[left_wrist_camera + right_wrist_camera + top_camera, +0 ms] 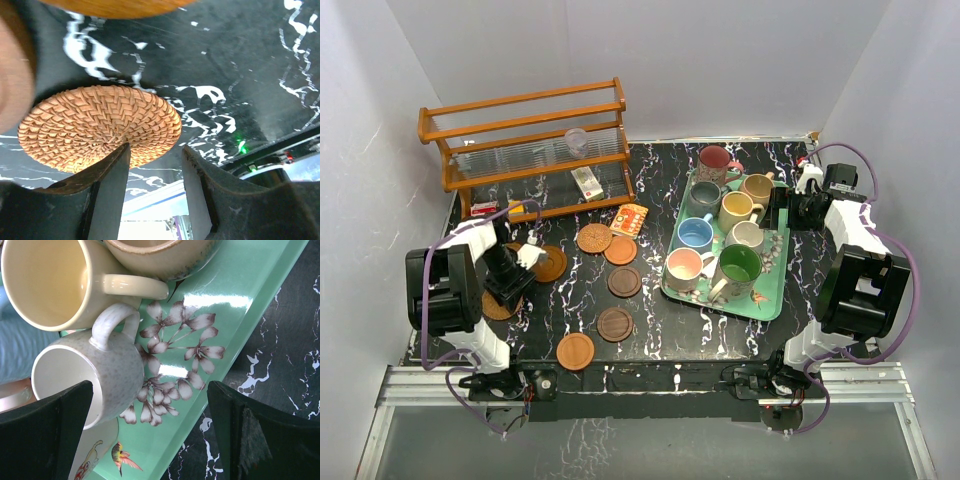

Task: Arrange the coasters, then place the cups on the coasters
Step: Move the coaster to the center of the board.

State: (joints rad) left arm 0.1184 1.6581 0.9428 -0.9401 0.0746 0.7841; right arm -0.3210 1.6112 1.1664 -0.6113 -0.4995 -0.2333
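Left fingers (107,195): half apart, empty, the woven coaster's edge, dark table (240,60) and the bright table edge seen through the gap.
Left gripper (156,150): low over the table's left side, pointing nearly straight down.
Woven coaster (100,125): flat on the table just beyond the fingertips, off toward the picture-left finger rather than centred in the gap; touching that tip or not, impossible to tell.
Axis: round and flat, so no long axis to line up with, only a thin rim to catch.
Likely need: a small sideways shift to bring the rim between the fingers, or a push along the table instead of a pinch.
Other coasters (615,324): loose across the left and middle of the table, not in any row yet.
Right fingers (45,435): spread as wide as they go, holding nothing.
Right gripper (150,390): hanging over the right side of the green tray (240,305).
Speckled mug (107,372): on the tray, partly under the picture-left finger, handle toward the yellow mug (45,285).
Mugs (740,265): all on the tray, none on a coaster.
Nearer arm: left for the coasters, right for the mugs.
Stage, by judgement: coaster arranging under way, mug placing not begun.
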